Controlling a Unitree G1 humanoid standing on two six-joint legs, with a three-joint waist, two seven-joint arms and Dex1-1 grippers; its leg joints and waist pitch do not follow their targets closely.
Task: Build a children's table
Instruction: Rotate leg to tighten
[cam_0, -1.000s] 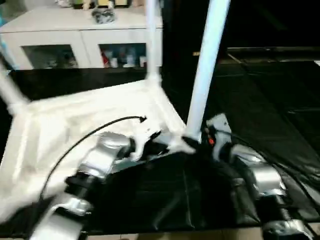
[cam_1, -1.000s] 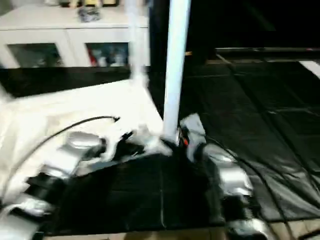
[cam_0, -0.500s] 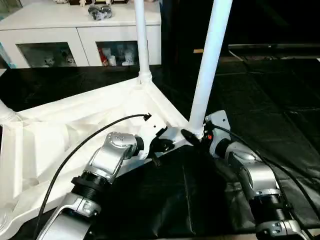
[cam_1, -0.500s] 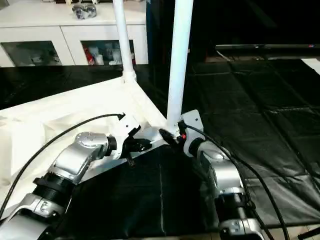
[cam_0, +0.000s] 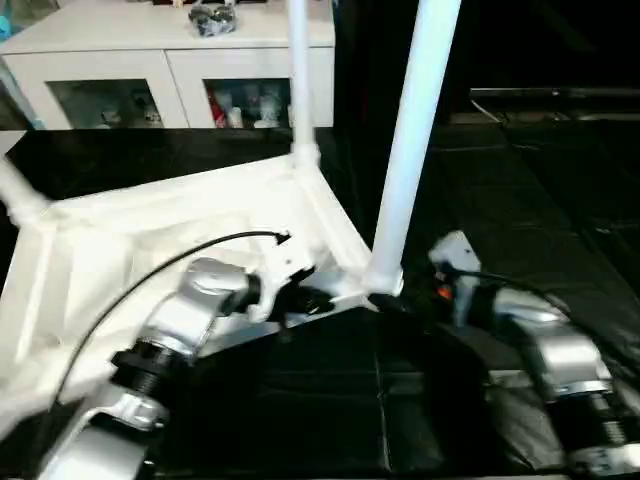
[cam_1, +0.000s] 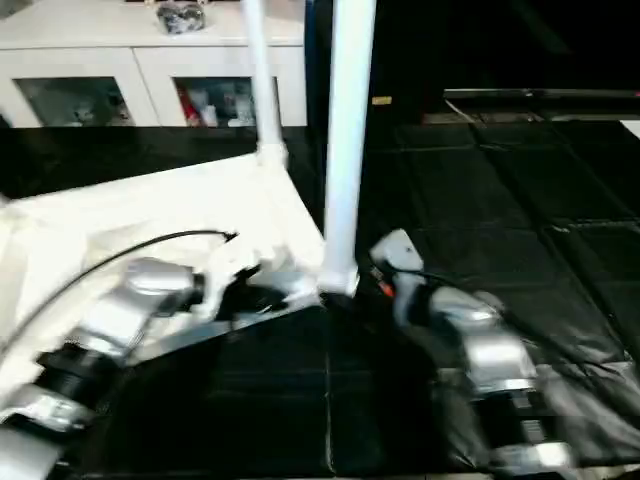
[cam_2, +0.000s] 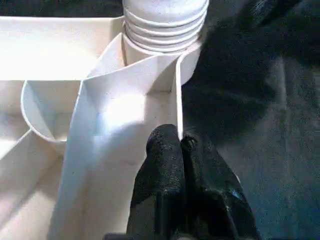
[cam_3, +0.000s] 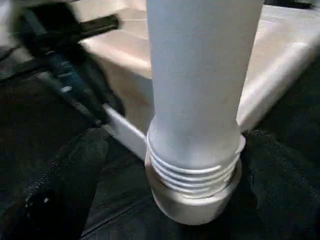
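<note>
The children's table lies upside down on the black mats, its white ribbed top (cam_0: 150, 230) facing up. Three white legs stand in corner sockets: the near-right leg (cam_0: 412, 150), a far leg (cam_0: 299, 80) and a left leg (cam_0: 18, 195). My left gripper (cam_0: 305, 298) is shut on the top's thin rim wall (cam_2: 177, 100), just beside the near-right socket. My right gripper (cam_0: 392, 303) is open at the base of the near-right leg. One of its black fingers (cam_3: 70, 185) stands beside the threaded leg end (cam_3: 192, 170) without touching it.
A white cabinet (cam_0: 150, 60) with glass doors stands at the back, small items on top of it. Black floor mats (cam_0: 540, 180) spread to the right and front. A black cable (cam_0: 200, 250) arcs over my left forearm.
My right gripper has opened and drawn back a little to the right from the leg's base. The left gripper keeps its hold on the rim. The camera has shifted.
</note>
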